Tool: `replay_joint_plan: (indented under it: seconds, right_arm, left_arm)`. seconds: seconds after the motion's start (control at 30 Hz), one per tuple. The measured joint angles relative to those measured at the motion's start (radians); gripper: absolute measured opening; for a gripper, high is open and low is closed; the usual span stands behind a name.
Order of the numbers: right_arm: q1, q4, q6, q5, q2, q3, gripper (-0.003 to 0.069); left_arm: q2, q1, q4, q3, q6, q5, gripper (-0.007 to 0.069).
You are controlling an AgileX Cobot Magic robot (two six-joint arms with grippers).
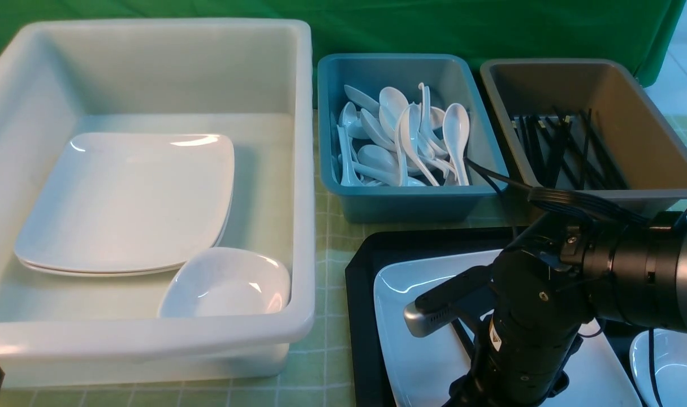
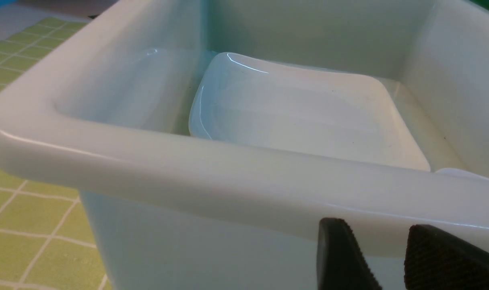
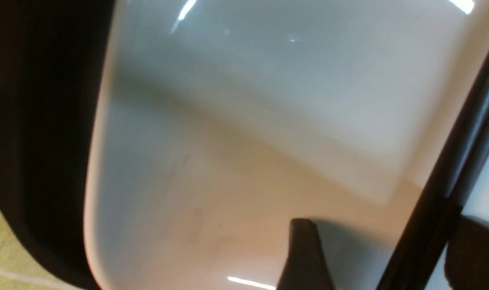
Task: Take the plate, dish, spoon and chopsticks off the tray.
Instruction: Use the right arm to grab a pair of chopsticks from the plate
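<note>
We're at the near right of the table [image 1: 326, 362], where the tray [image 1: 363, 265] carries the plate [image 1: 411, 350], lying flat. Our right arm hangs right over that plate. On the right wrist camera, the right gripper [image 3: 383, 225] is low over the plate with its jaws well apart. The chopsticks [image 3: 441, 193] run between them, closer to one finger. We can't tell whether either finger touches them, and nothing is clamped. A small white dish [image 1: 668, 362] sits just right of the plate.

Over on the left, the left gripper [image 2: 377, 225] sits at rim height by the near wall of the white tub [image 2: 228, 161], jaws a little apart and holding nothing. Inside the tub lie stacked plates [image 1: 128, 198] and a deep little bowl [image 1: 224, 282]. On the far side, the teal bin [image 1: 400, 203] holds soup spoons [image 1: 411, 141], and the brown bin [image 1: 660, 141] holds black sticks [image 1: 558, 147].
</note>
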Motion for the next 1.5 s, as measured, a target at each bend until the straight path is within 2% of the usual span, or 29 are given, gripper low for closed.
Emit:
replay_joint_plan:
  seconds: [0.6,0.7,0.97,1.33,1.5]
  right_arm:
    - [0.000,0.000,0.065,-0.031,0.000,0.000,0.0437]
    - [0.000,0.000,0.068,-0.054,0.013,0.000,0.0403]
    - [0.000,-0.002,0.067,-0.078,0.027,0.000,0.0222]
    - [0.000,-0.004,0.013,-0.055,0.021,-0.001,0.0106]
    - [0.000,-0.004,-0.009,-0.043,-0.030,0.000,0.0101]
  left_arm:
    - [0.000,0.000,0.000,0.000,0.000,0.000,0.0224]
    - [0.000,0.000,0.000,0.000,0.000,0.000,0.0224]
    - [0.000,0.000,0.000,0.000,0.000,0.000,0.0224]
    - [0.000,0.000,0.000,0.000,0.000,0.000,0.0224]
    - [0.000,0.000,0.000,0.000,0.000,0.000,0.0224]
